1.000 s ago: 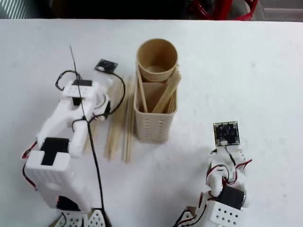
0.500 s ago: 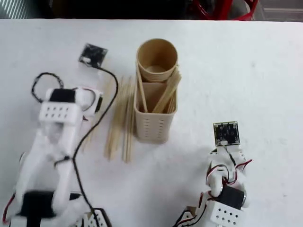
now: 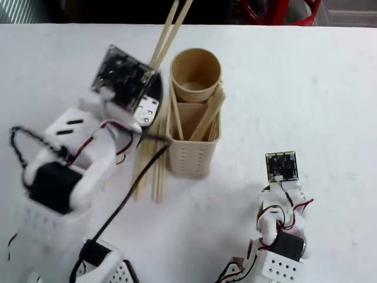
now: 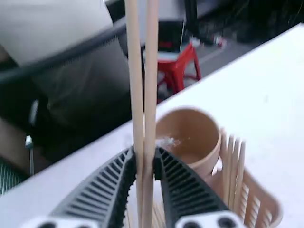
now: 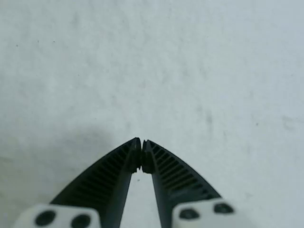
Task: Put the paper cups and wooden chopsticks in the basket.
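Left gripper (image 4: 144, 159) has its fingers (image 4: 113, 183) clamped on a pair of wooden chopsticks (image 4: 141, 71), gripped low, with the long ends sticking up and leaning out past the far edge of the surface (image 3: 318, 82). The gripper is up off the surface, just beside the basket (image 3: 191, 158) on the left arm's side. The basket holds a paper cup (image 3: 195, 88) at its far end and a few leaning sticks (image 3: 210, 115) in the near half. Loose chopsticks (image 3: 154, 177) lie on the surface along the basket's left wall. Right gripper (image 5: 141, 161) sits near the front, well apart from the basket, fingers together on nothing. For the drop I'd swing over the near half and tilt the pair closer to vertical. Lower until the bottom tips are inside the rim, then let go. Risks, as I read it: the long top ends could lever the pair loose or clip the cup. Releasing high could also bounce them out.
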{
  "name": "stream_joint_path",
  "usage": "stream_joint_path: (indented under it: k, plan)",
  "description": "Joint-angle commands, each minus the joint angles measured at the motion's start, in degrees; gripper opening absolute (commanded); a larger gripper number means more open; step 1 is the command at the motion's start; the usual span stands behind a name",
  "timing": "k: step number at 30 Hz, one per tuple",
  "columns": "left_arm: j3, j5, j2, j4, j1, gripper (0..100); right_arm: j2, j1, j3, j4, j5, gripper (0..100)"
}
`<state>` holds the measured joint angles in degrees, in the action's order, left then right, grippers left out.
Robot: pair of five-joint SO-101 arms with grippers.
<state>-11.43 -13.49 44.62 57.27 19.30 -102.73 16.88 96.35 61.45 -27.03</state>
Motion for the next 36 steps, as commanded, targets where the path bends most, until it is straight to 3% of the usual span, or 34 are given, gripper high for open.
stream_joint_path:
  k: [1,14,36]
  plan:
    - [7.5,-0.3,1.0,-6.9,5.4,2,-0.3,0.5,0.5,0.2,-0.1,1.8]
    - [7.5,-0.4,-13.1,-15.8,14.5,2,-0.3,0.5,0.5,0.1,-0.1,1.8]
    - [3.5,-0.2,-13.5,-16.3,14.0,9,-0.3,0.4,0.5,0.0,-0.1,1.8]
